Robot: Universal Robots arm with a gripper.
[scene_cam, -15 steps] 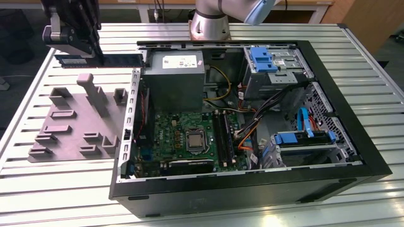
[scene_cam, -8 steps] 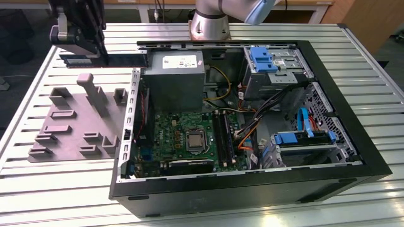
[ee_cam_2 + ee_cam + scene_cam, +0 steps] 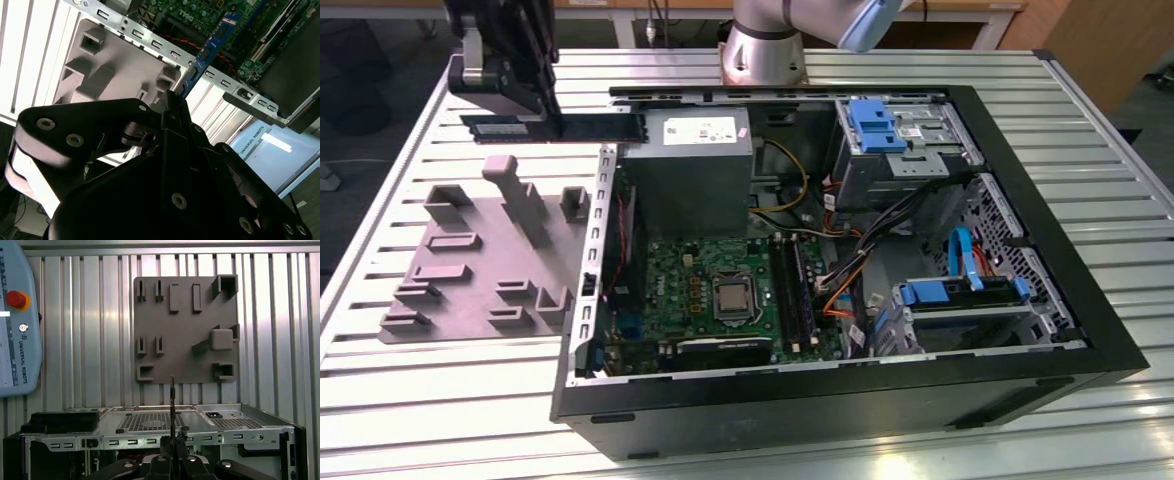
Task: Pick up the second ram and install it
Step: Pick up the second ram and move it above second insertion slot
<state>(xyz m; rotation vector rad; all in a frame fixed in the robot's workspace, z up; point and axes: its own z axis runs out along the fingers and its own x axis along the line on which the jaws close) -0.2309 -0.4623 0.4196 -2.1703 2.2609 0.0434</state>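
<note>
The second ram (image 3: pixel 600 127) is a slim dark stick held level above the table, at the exterior view's upper left, just outside the open computer case (image 3: pixel 854 400). My gripper (image 3: pixel 544 115) is shut on it from above. In the second wrist view the ram (image 3: pixel 212 42) shows as a blue board sticking out past the black fingers (image 3: pixel 175 112). In the first wrist view the ram (image 3: pixel 172 400) is seen edge-on, rising from my gripper (image 3: pixel 172 442). The green motherboard (image 3: pixel 720 290) with its long black slots (image 3: pixel 787 285) lies inside the case.
A grey plastic holder block (image 3: pixel 480 260) lies on the slatted table (image 3: pixel 400 400) beside the case, at the exterior view's left. Inside the case are a power supply (image 3: pixel 694 150), drive cages with blue tabs (image 3: pixel 881 125) and loose cables (image 3: pixel 854 270). A teach pendant (image 3: pixel 17 320) lies nearby.
</note>
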